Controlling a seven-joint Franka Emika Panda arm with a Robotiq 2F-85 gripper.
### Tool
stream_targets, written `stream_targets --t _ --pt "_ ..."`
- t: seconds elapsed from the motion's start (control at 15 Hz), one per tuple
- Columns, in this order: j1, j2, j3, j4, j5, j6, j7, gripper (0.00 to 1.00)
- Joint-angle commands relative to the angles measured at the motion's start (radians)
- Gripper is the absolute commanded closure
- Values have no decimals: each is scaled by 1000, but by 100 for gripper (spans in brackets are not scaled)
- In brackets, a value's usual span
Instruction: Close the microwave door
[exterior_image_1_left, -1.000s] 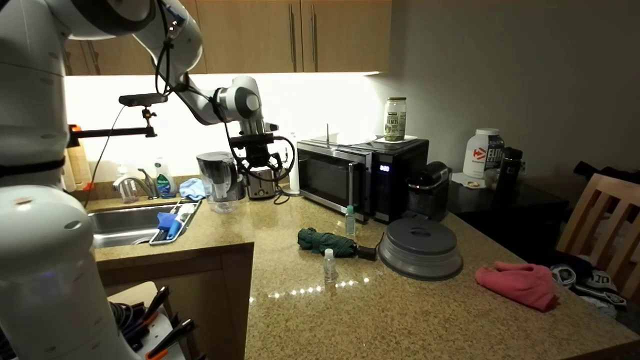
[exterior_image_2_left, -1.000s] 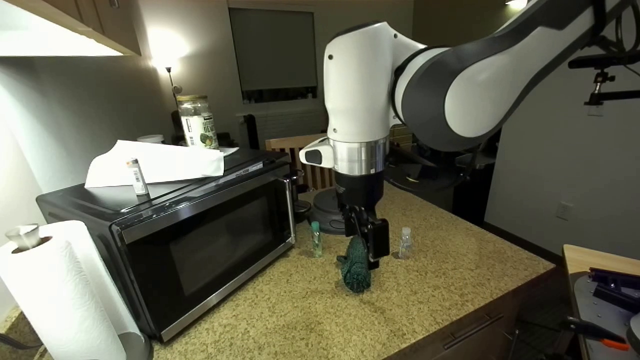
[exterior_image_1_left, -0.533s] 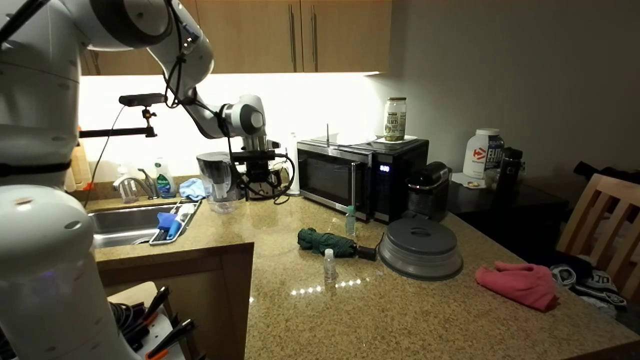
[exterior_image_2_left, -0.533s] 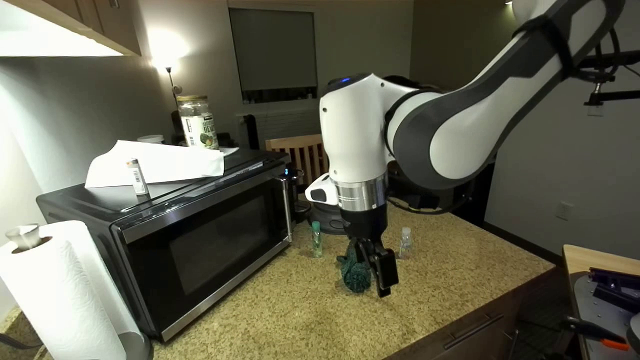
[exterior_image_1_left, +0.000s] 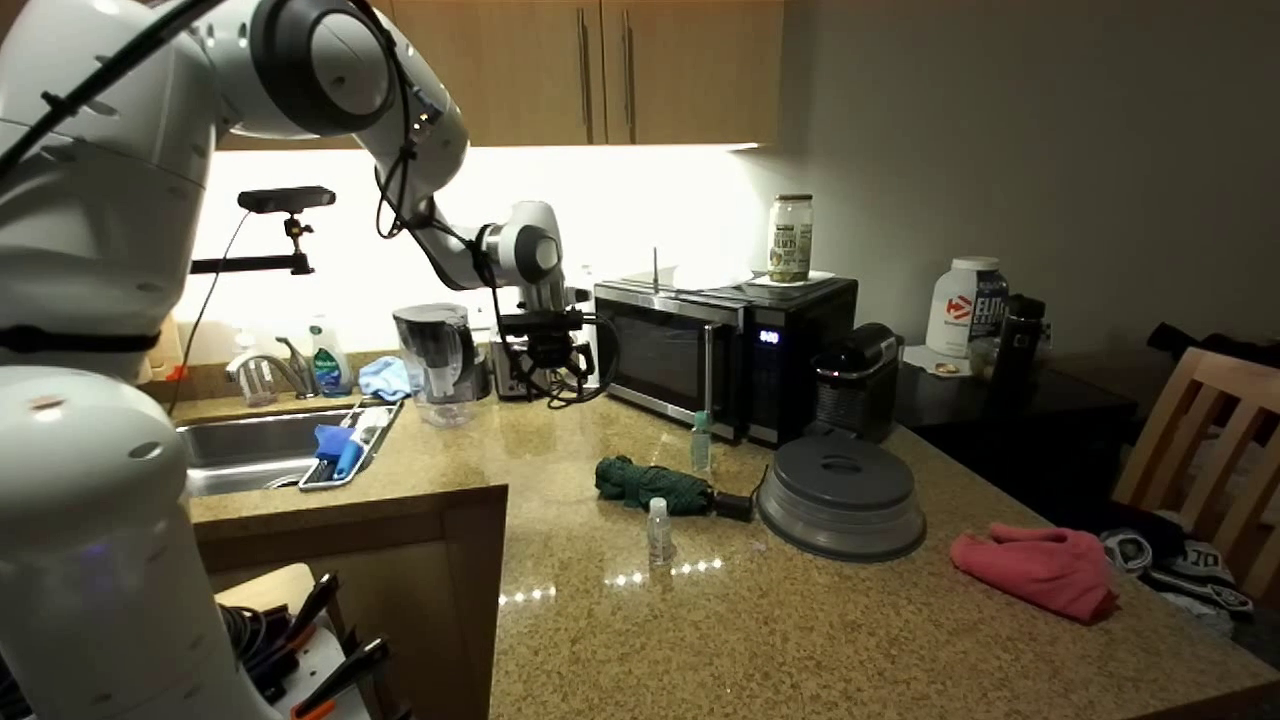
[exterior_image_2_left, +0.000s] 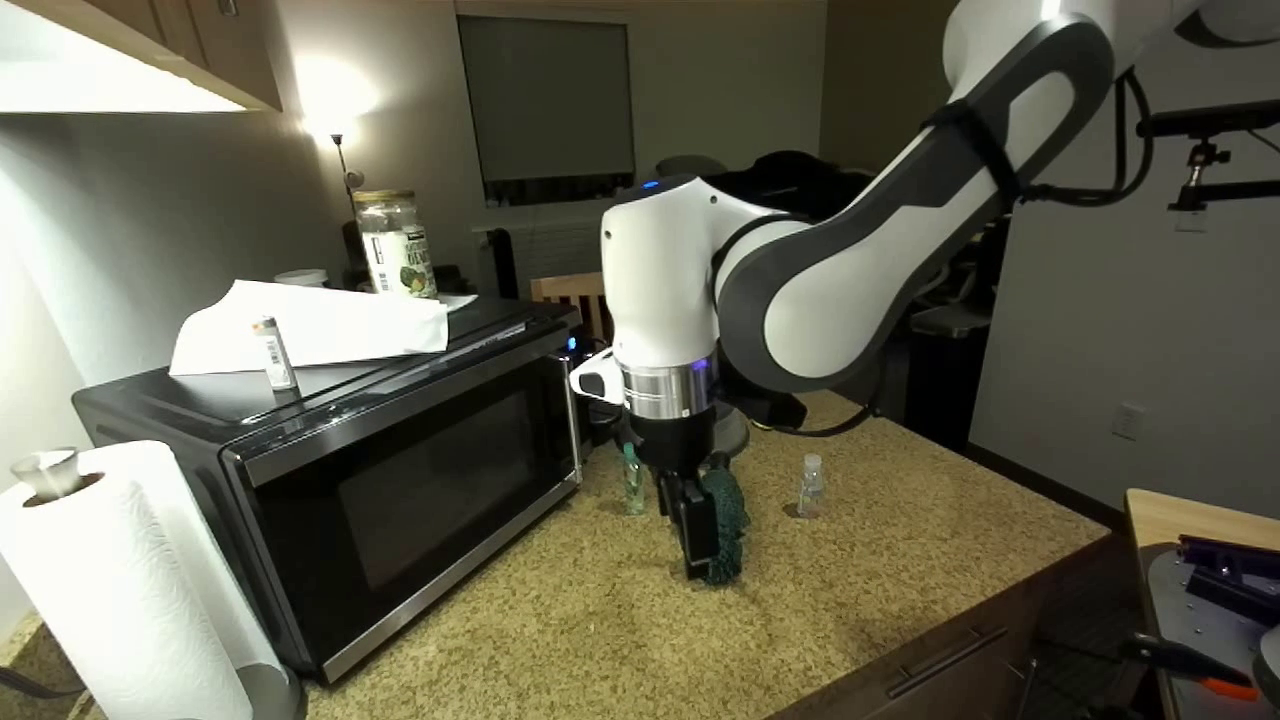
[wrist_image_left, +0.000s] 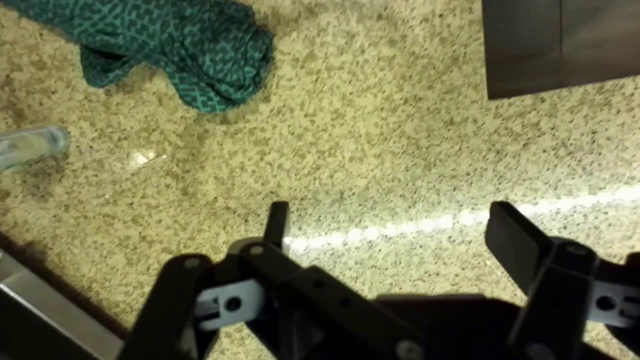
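Observation:
The black microwave (exterior_image_1_left: 775, 395) stands on the counter and shows in both exterior views (exterior_image_2_left: 150, 415). Its door (exterior_image_1_left: 650, 355) with dark window and silver handle (exterior_image_2_left: 572, 425) stands flush or almost flush with the front. I cannot tell if it is latched. The pale inside is hidden. My gripper (exterior_image_1_left: 565, 375) hangs pointing down over the counter in front of the microwave, apart from the door (exterior_image_2_left: 430, 490). In the wrist view the gripper (wrist_image_left: 389, 207) is open, with only counter between its fingers. A silver and black microwave edge shows at the lower left there.
A folded green umbrella (exterior_image_2_left: 730, 525) lies beside the gripper. A green-capped bottle (exterior_image_1_left: 701, 445), a clear bottle (exterior_image_1_left: 659, 540) and a grey domed cover (exterior_image_1_left: 840, 500) stand on the counter. A paper towel roll (exterior_image_2_left: 130, 600) stands left of the microwave. A jar (exterior_image_1_left: 790, 240) stands on top.
The arm has come down and then moved toward the microwave. The door handle has shifted very slightly toward the oven body. The gripper is not touching the door in these frames.

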Motion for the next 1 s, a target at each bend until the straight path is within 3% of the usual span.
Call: stream_targets --t 0.0,0.47,0.93 --pt "7 44 -23 77 -51 42 13 0" --pt "28 109 -77 188 -183 105 26 0" --pt "7 215 -110 369 -161 56 -2 0"
